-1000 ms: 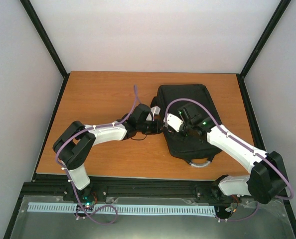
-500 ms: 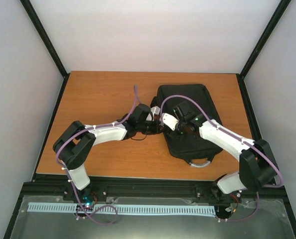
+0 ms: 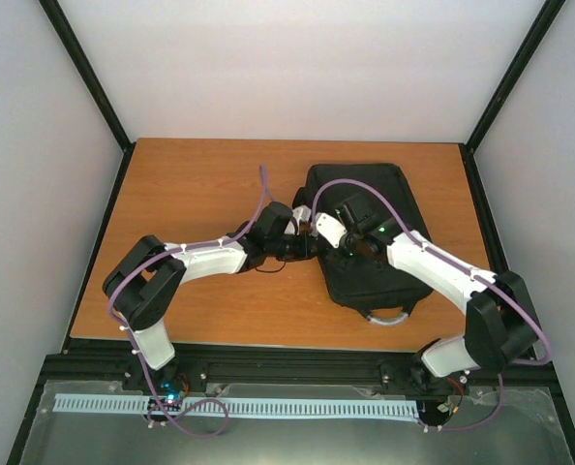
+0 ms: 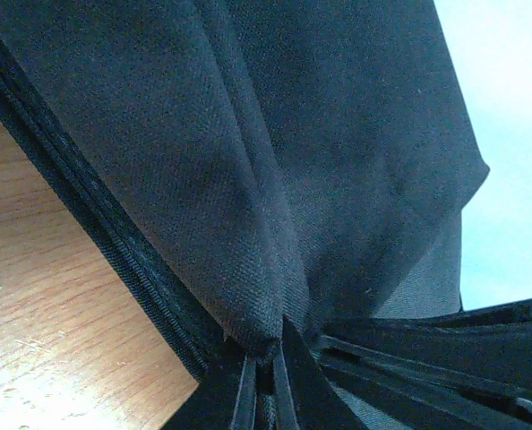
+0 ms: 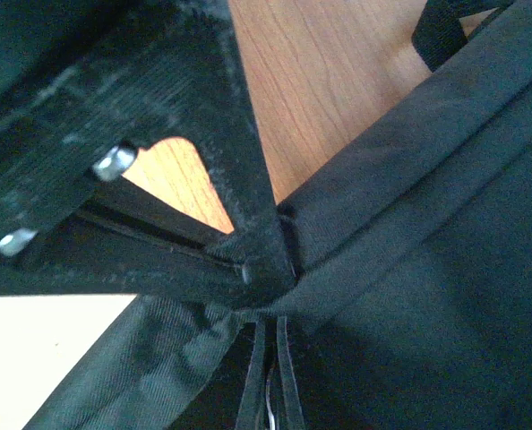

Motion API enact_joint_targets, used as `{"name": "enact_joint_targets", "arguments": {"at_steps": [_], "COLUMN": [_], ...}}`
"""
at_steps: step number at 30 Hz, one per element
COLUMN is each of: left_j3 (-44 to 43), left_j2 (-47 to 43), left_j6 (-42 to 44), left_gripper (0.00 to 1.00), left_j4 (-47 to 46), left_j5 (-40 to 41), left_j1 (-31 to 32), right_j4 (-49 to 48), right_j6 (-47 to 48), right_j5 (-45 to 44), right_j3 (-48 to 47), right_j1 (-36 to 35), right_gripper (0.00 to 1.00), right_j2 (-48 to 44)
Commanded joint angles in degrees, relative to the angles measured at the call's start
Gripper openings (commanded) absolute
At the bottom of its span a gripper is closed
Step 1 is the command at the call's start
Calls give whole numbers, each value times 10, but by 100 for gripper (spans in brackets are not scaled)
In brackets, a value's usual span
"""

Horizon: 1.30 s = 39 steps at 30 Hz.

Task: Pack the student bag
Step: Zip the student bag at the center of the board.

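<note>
The student bag [image 3: 370,228], a large black backpack, lies flat at the table's middle right with its grey loop handle [image 3: 389,317] toward the near edge. My left gripper [image 3: 305,247] is at the bag's left edge. In the left wrist view it [image 4: 266,358] is shut on a raised fold of the bag's black fabric [image 4: 248,206]. My right gripper [image 3: 319,225] is close beside it on the same edge. In the right wrist view its jaws [image 5: 268,330] are closed to a thin gap on the bag's fabric [image 5: 427,224], and the left gripper's black finger [image 5: 212,152] crosses just above them.
The orange wooden table [image 3: 191,184] has black frame posts at its corners and white walls around it. A thin dark cord [image 3: 268,267] lies on the wood under the left wrist. A black strap [image 5: 441,27] shows at the top of the right wrist view.
My right gripper has moved left along the bag toward the left gripper, and its elbow has swung in. The left arm and the bag have stayed put.
</note>
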State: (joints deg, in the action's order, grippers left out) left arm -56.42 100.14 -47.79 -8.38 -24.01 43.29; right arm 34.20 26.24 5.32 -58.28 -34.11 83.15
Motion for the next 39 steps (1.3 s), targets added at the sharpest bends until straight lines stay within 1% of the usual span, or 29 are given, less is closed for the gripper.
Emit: {"name": "enact_joint_targets", "arguments": {"at_steps": [1,10,18,25,39], "left_j3": [-5,-1,8,18,36], "left_j2": [-5,3,3,9,13], "left_j6": [1,-12,-19,-24,-21], "left_gripper": [1,1,1,1,1], "left_j4": [-28,-12,-1,1,2], "left_j5": [11,39,53,56,59], "left_j1": [6,0,-12,-20,-40], "right_j4": [-6,-44,-36,-28,-13], "right_j6": [-27,-53,-38,-20,41], "right_j5": [-6,55,93,102,141], "right_j3": [25,90,92,98,113], "right_j1": [21,92,161,201,335], "right_gripper": [3,3,3,3,3], "right_j2": [-51,-133,-131,-150,-158]}}
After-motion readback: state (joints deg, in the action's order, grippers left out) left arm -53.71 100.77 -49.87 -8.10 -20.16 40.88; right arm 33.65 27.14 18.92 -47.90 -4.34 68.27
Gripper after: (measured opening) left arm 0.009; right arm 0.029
